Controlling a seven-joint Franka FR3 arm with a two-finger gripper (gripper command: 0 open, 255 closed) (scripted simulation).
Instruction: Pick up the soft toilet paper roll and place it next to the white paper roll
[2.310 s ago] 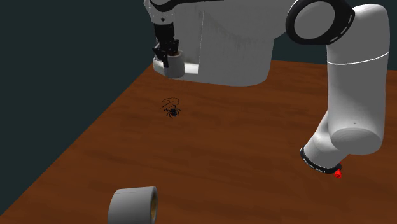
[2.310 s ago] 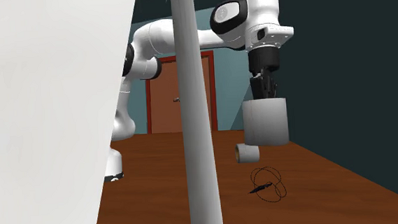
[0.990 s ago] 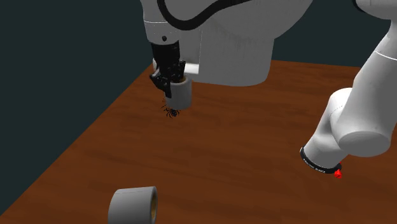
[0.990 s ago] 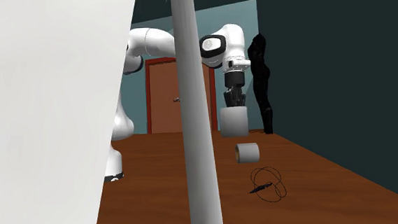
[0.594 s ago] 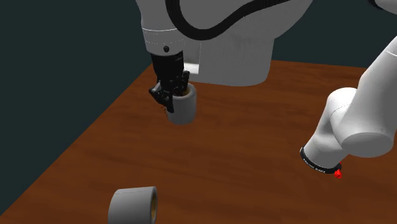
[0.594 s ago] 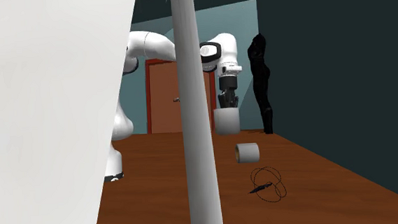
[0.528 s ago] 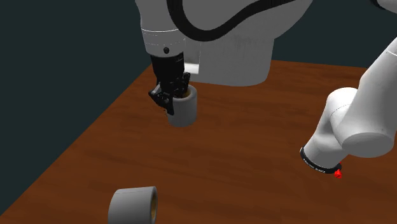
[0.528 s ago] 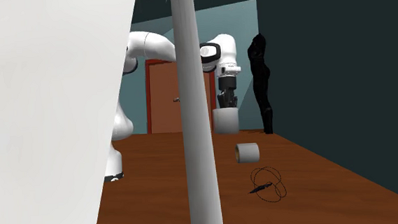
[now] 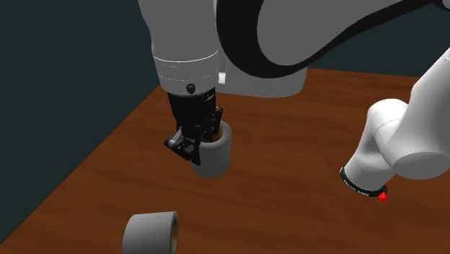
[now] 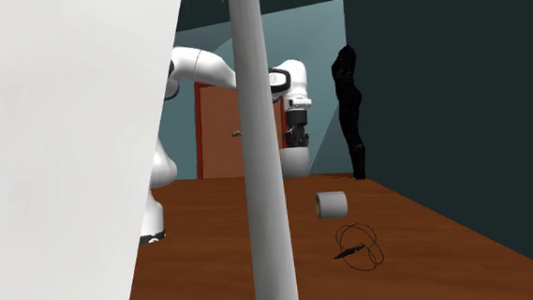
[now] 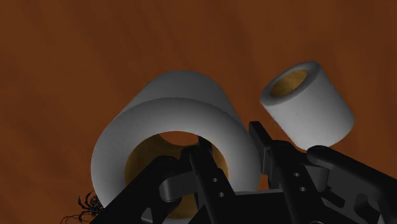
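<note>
Shoulder view: hand (image 9: 193, 146) clamps held roll (image 9: 215, 151) by its wall. The roll is upright, up-right of lying roll (image 9: 150, 232), well apart.
Second exterior view: held roll (image 10: 298, 163) sits behind lying roll (image 10: 330, 204).
Wrist view: lying roll (image 11: 307, 102) is well beyond held roll, axis flat along the surface (image 11: 95, 51).

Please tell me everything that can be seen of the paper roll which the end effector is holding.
The held roll is a short, thick cylinder, plain grey-white outside, with a tan hollow core. The end effector clasps its wall: one black finger goes into the core, the other presses on the outer side. The roll hangs with its core opening upward, slightly tilted, apparently above the brown table and apart from the second roll, which lies on its side. Only the fingers seem to touch it.
</note>
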